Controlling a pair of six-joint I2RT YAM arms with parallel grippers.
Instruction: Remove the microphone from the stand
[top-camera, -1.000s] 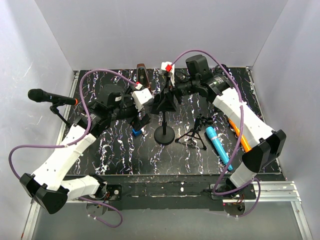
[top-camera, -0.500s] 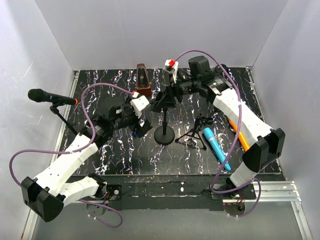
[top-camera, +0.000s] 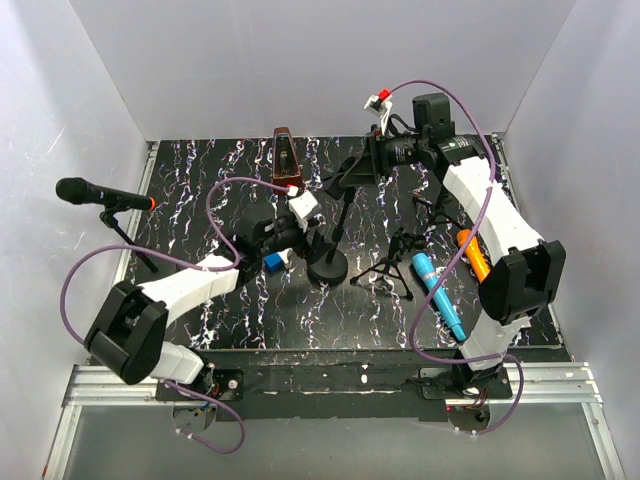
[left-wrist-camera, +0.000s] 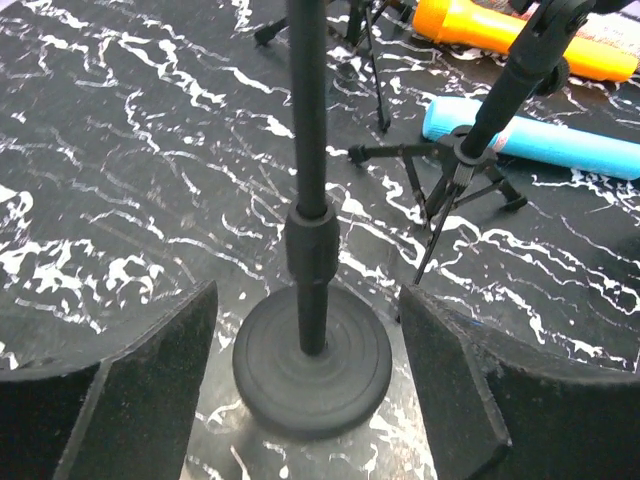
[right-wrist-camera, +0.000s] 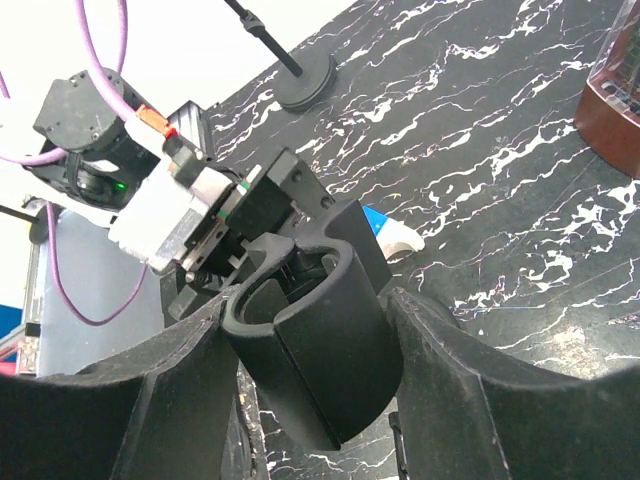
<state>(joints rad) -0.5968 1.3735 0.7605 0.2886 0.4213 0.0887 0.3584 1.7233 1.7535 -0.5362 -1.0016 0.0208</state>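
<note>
A black microphone (top-camera: 98, 193) sits in the clip of a thin stand (top-camera: 128, 240) at the far left, away from both arms. In the middle stands a second stand with a round base (top-camera: 327, 270) (left-wrist-camera: 312, 362) and a pole (left-wrist-camera: 308, 120) that leans right. Its empty C-shaped clip (right-wrist-camera: 322, 340) (top-camera: 350, 172) is pinched by my right gripper (right-wrist-camera: 310, 372) (top-camera: 364, 162). My left gripper (left-wrist-camera: 308, 296) (top-camera: 303, 238) is low and open, its fingers either side of the base with gaps. A blue microphone (top-camera: 437, 296) (left-wrist-camera: 545, 140) lies on the table.
A small tripod stand (top-camera: 393, 262) (left-wrist-camera: 455, 175) stands right of the round base. An orange cylinder (top-camera: 474, 256) (left-wrist-camera: 500, 30) lies beyond the blue microphone. A brown metronome (top-camera: 285, 157) (right-wrist-camera: 615, 105) stands at the back. A small blue-and-white piece (top-camera: 272, 260) lies by my left gripper.
My left gripper dropped and swung right to the round base, its jaws narrowing a little. My right gripper closed on the clip and carried it back and right, tilting the pole.
</note>
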